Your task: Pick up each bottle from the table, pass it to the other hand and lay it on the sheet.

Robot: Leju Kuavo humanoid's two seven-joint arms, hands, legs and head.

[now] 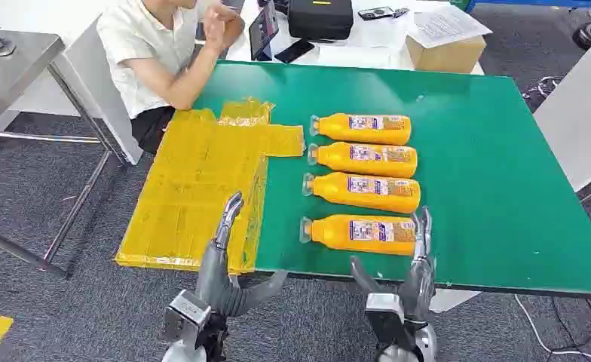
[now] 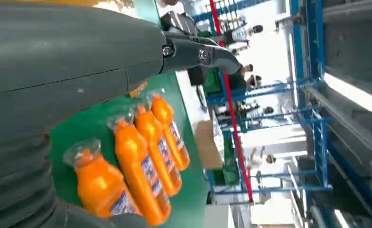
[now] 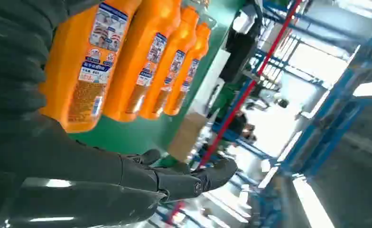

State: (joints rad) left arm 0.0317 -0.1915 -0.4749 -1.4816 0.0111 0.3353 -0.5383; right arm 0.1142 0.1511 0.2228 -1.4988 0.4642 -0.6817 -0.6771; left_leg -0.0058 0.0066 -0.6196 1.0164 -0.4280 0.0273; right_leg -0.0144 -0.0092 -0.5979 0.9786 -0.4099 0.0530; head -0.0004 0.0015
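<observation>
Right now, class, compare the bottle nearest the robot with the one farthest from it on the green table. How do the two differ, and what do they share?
The nearest bottle lies close to the table's front edge; the farthest bottle lies deeper on the green table. The nearest has the right hand beside its base; the farthest has no hand near it. The farthest lies level with the yellow sheet's far end. Both are orange, lie flat, with caps toward the sheet.

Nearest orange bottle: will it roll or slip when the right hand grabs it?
The nearest bottle lies on its side, so a nudge may roll it. Its glossy plastic looks smooth, possibly slippery. It seems full, so probably fairly heavy. The right hand is open beside its base.
</observation>
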